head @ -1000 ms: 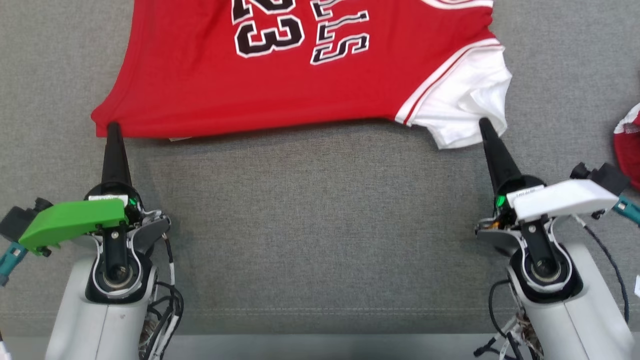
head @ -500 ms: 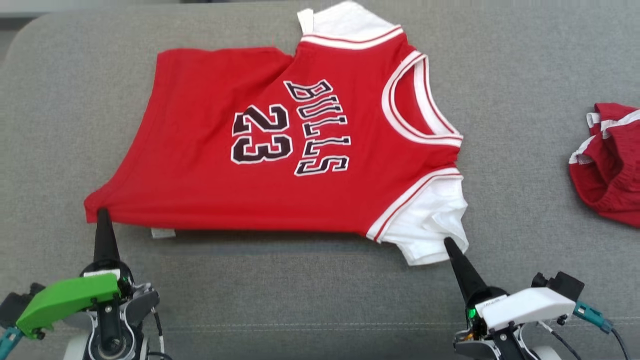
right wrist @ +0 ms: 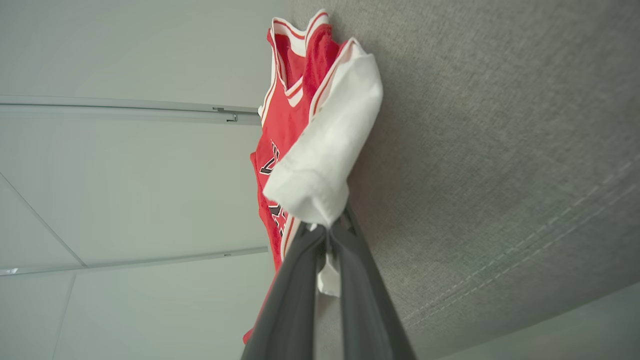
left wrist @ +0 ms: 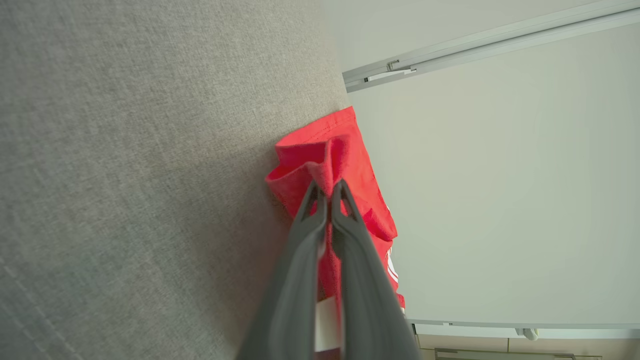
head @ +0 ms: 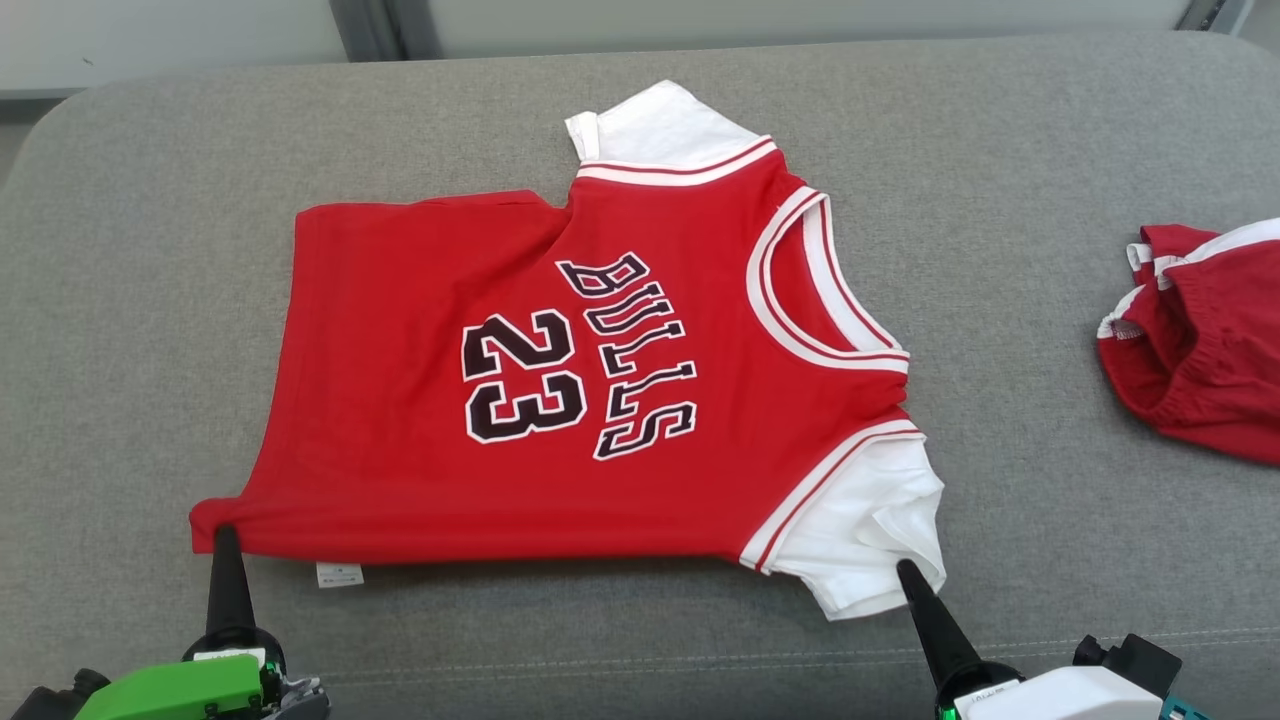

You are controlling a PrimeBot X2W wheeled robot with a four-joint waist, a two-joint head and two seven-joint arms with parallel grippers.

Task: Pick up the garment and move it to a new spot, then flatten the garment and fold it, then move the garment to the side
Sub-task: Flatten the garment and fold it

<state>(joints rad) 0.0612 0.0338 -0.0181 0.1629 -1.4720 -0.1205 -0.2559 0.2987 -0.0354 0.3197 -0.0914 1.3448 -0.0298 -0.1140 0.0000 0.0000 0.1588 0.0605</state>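
The garment [head: 560, 400] is a red jersey with white sleeves and black "BULLS 23" lettering, spread on the grey cushion [head: 150, 250] with its neck to the right. My left gripper [head: 224, 530] is shut on the near left hem corner; in the left wrist view the red cloth [left wrist: 325, 160] bunches between my left gripper [left wrist: 327, 187] tips. My right gripper [head: 905, 570] is shut on the near white sleeve, and the right wrist view shows that white sleeve [right wrist: 325, 150] pinched by my right gripper [right wrist: 332, 222].
A second red and white piece of clothing [head: 1200, 350] lies crumpled at the cushion's right edge. A pale wall [head: 700, 15] runs behind the cushion's rounded far edge. Bare grey cushion lies to the left of the jersey and in front of it.
The head camera has tilted up, so the whole jersey and the far cushion edge have come into view. Both grippers keep their hold on the near edge of the jersey.
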